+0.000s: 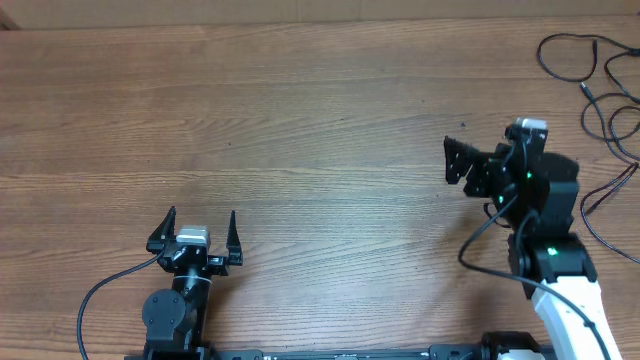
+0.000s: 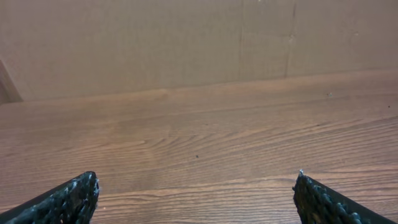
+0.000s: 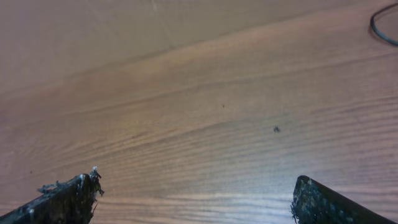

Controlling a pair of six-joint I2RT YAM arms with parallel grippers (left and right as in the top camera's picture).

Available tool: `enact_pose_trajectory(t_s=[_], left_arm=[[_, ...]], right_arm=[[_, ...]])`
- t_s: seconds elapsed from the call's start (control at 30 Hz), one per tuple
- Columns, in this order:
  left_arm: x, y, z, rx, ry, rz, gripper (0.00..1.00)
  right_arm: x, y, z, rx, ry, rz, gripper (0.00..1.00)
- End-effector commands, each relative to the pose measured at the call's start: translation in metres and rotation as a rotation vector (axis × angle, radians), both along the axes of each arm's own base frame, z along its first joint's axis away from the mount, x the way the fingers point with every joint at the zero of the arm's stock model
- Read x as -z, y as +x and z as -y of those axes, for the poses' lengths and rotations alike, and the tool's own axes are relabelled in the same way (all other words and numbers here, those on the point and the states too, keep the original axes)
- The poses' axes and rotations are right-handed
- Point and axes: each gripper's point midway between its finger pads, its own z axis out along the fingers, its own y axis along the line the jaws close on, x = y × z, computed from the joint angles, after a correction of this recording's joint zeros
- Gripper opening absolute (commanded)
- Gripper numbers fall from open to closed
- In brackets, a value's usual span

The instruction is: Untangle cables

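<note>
The cables (image 1: 585, 88) lie in loose, overlapping black loops at the upper right of my overhead view, running off the right edge of the frame, flat on the wooden worktop (image 1: 300, 120). I can make out one small plug end among the loops, but I cannot tell where one cord stops and the other starts.

The right gripper (image 1: 449, 160) sits at the right middle of that view, pointing toward the left of the frame, to the lower left of the cables and apart from them. Its fingers stand wide apart. On the right wrist camera (image 3: 198, 177) I see bare wood grain between the two fingertips, and a short arc of cable (image 3: 378, 32) in the upper right corner.

The left gripper (image 1: 201, 212) is at the lower left of the overhead view, well apart from the cables, fingers also spread wide. Its wrist camera (image 2: 195, 177) shows only worktop between the tips and a tan panel (image 2: 186, 43) beyond the far edge.
</note>
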Motion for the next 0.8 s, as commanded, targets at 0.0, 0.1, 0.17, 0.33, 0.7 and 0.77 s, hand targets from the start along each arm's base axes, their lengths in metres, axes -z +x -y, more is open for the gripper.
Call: enact_pose_trajectory(t_s=[0.0,0.1,0.17,0.33,0.7,0.77], left_arm=[[0.0,0.0,-0.004,-0.017,0.006,0.006,0.99],[0.0,0.0,-0.004,-0.017,0.006,0.006,0.99],[0.0,0.0,-0.004,-0.017,0.006,0.006,1.0],[0.0,0.0,-0.004,-0.017,0.006,0.006,1.0],[0.0,0.0,-0.004,-0.017,0.006,0.006,1.0],[0.0,0.0,-0.004,-0.017,0.006,0.006,1.0]], right_arm=[[0.004,-0.009,0.001,0.005,0.002,0.047,1.0],[0.006,-0.014,0.001,0.005,0.001,0.09,1.0],[0.007,-0.02,0.001,0.005,0.002,0.119,1.0],[0.013,-0.037,0.001,0.004,0.001,0.164,1.0],[0.035,-0.061,0.0,0.004,0.001,0.256,1.0],[0.037,-0.064,0.0,0.004,0.001,0.284,1.0]])
